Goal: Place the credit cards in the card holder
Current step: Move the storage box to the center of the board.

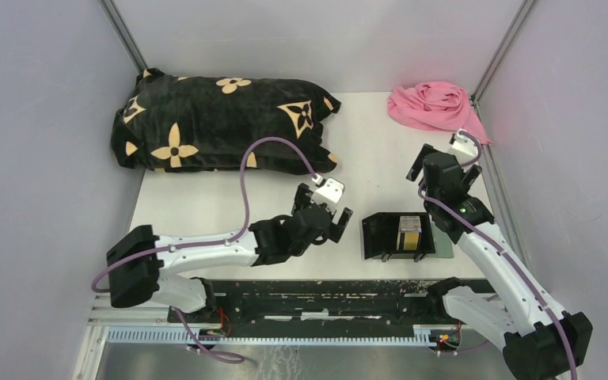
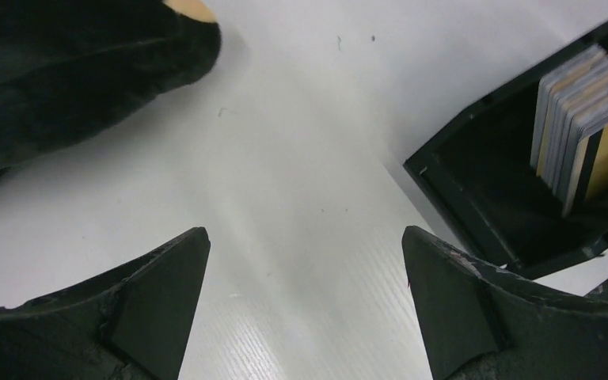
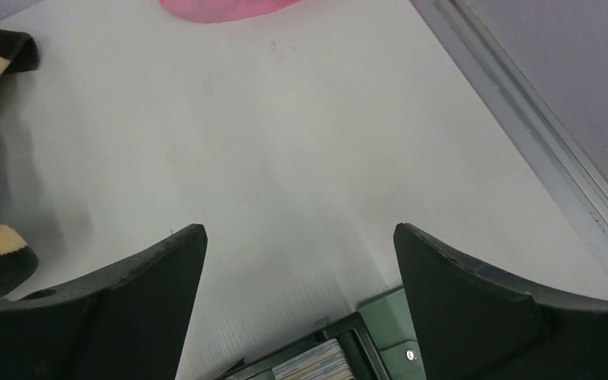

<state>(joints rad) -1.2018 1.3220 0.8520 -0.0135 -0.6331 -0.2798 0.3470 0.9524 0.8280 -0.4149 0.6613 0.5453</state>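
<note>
Seemingly the approach step: left gripper (image 2: 305,237) and right gripper (image 3: 301,229) both gape empty. The credit cards (image 2: 582,119) stand ahead-right of the left gripper, which likely must pinch one out.

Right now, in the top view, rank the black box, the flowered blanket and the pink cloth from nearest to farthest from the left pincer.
1. Black box, just right of the left pincer.
2. Flowered blanket, behind it, to the left.
3. Pink cloth, far back right corner.

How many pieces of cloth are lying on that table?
2. A black flower-patterned blanket lies at the far left; a pink cloth sits in the far right corner. No other shows.
</note>
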